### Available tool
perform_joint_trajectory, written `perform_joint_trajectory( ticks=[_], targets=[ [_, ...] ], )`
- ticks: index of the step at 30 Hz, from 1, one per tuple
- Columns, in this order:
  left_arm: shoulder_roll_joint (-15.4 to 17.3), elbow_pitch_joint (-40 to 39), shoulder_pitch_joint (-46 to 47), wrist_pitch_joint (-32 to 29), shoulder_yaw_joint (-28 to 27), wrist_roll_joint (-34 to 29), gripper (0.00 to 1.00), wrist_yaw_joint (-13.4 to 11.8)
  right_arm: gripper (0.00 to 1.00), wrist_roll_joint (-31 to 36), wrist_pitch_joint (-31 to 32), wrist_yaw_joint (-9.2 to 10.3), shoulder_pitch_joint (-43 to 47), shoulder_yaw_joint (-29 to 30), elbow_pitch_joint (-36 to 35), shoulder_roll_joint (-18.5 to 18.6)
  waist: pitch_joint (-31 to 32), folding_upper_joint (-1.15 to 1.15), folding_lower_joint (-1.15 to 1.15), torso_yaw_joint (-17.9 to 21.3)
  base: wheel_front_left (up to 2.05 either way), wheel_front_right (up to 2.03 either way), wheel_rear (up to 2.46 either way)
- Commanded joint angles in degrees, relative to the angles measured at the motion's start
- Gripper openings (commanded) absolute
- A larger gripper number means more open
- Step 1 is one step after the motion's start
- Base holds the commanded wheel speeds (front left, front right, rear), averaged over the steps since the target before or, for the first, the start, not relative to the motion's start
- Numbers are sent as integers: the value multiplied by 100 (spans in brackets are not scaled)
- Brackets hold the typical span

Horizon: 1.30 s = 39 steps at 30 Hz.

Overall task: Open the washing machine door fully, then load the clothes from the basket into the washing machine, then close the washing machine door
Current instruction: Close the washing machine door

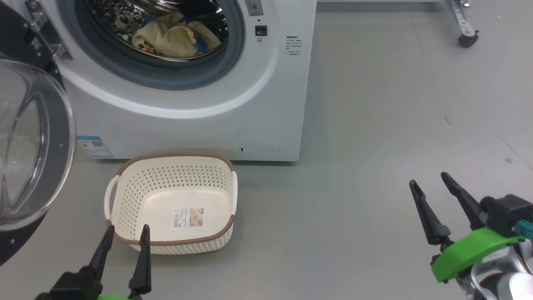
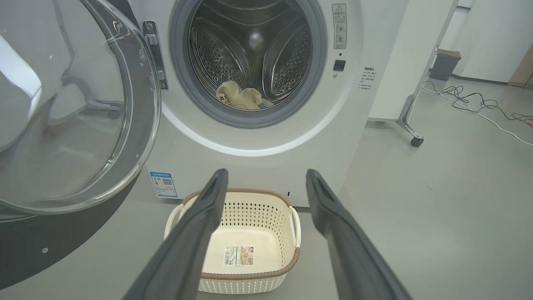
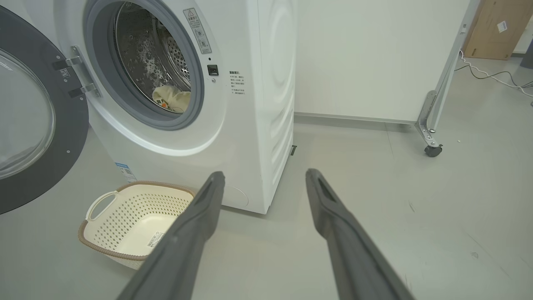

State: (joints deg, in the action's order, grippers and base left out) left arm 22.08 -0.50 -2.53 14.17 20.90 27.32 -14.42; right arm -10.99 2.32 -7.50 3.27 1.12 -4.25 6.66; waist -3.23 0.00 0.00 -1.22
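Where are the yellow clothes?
At the top left of the head view, the clothes lie inside the washing machine, past its open door and above the empty basket.

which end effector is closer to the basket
The left end effector: in the head view its fingertips reach the basket's near rim, while the right end effector hangs over the floor well off to the basket's right.

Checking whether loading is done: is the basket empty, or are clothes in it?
Empty. The basket has a bare floor with its label sticker plainly visible; the clothes lie inside the washing machine.
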Motion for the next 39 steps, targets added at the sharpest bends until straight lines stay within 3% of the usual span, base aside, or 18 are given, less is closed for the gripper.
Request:
perform_joint_trajectory(
  ticks=[1,9,11,16,27,39],
  targets=[
    [137,-170,325,58,-218,-9,100,-989,100,64,22,1,-125,-73,-226,95,-30,0,0,-121,0,0,0],
    [128,-228,364,68,-251,-94,100,-1030,100,63,106,1,-178,-48,-361,219,-144,0,0,-1069,0,0,0],
    [73,-273,301,73,-291,-95,100,-1069,100,61,160,1,-248,-107,-420,277,-169,0,0,-1584,0,0,0],
    [-33,-306,242,78,-305,-109,100,-1054,100,51,236,1,-314,-206,-463,368,-230,0,0,-2117,0,0,0],
    [-273,-323,190,82,-415,-256,100,-948,100,12,345,1,-366,-316,-478,454,-269,0,0,-2742,0,0,0],
    [-375,-307,86,83,-557,-366,100,-831,100,14,347,1,-322,-386,-438,413,-132,0,0,-2900,0,0,0]
  ],
)
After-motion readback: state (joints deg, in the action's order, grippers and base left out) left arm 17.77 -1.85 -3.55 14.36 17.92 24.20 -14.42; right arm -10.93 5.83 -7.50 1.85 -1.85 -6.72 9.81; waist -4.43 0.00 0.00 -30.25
